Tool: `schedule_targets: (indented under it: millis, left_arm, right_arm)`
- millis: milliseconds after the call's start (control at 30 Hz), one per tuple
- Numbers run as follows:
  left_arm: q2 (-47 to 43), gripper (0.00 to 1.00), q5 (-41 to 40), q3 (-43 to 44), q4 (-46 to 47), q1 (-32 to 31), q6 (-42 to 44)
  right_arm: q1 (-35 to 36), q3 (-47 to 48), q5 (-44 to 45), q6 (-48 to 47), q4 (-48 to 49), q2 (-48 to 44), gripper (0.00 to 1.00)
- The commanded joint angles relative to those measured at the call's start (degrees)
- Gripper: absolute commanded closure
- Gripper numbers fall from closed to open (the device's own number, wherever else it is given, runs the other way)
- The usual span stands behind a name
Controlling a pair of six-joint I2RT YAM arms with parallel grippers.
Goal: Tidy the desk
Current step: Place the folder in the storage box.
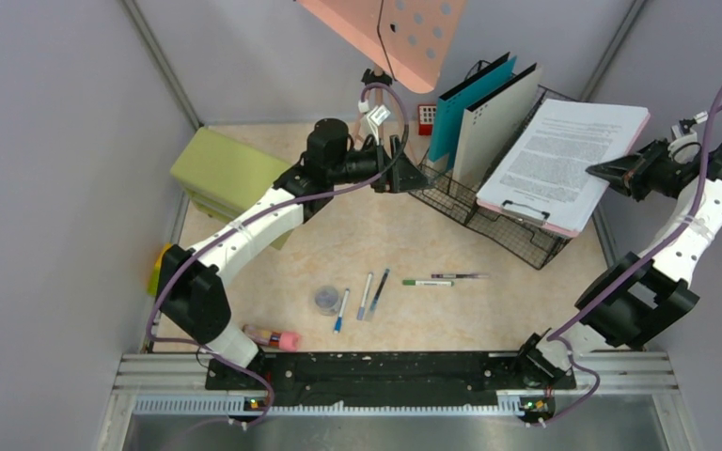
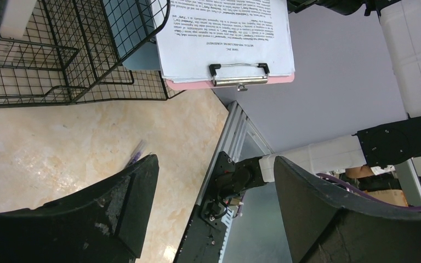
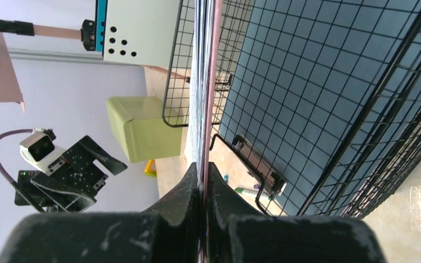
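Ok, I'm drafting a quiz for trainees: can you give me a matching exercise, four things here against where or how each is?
1 clipboard
2 left gripper
3 green cabinet
4 pens

A loose on the desk, near middle
B open, empty, by the wire basket
C pinched in the shut right gripper
D at the desk's left side

Pairs: 1-C, 2-B, 3-D, 4-A

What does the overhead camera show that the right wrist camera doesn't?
Only overhead: the printed text on the clipboard and the small round container on the desk. Only the right wrist camera: a close look at the right arm's fingers pinched shut on the clipboard, which is seen edge-on. Both: the green cabinet, the wire basket and the left arm.
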Motion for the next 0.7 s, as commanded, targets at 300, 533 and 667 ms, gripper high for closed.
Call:
schedule_targets:
  millis: [300, 533, 667]
  left_arm:
    - [-0.2, 0.19, 1.0, -1.0, 3.2, -0.1, -0.6]
    - [0.1, 0.19, 1.3, -1.1, 3.4, -0.1, -0.9]
    - [0.7, 0.19, 1.1, -0.3, 2.9, -0.1, 0.2]
  right_arm:
    - [0.3, -1.2, 0.7, 6.1, 10.6, 3.6, 0.91]
    - [0.6, -0.4, 3.4, 5.8, 11.5, 2.9, 0.64]
    - [0.7, 3.5, 5.9, 3.9, 8.8, 3.4, 0.49]
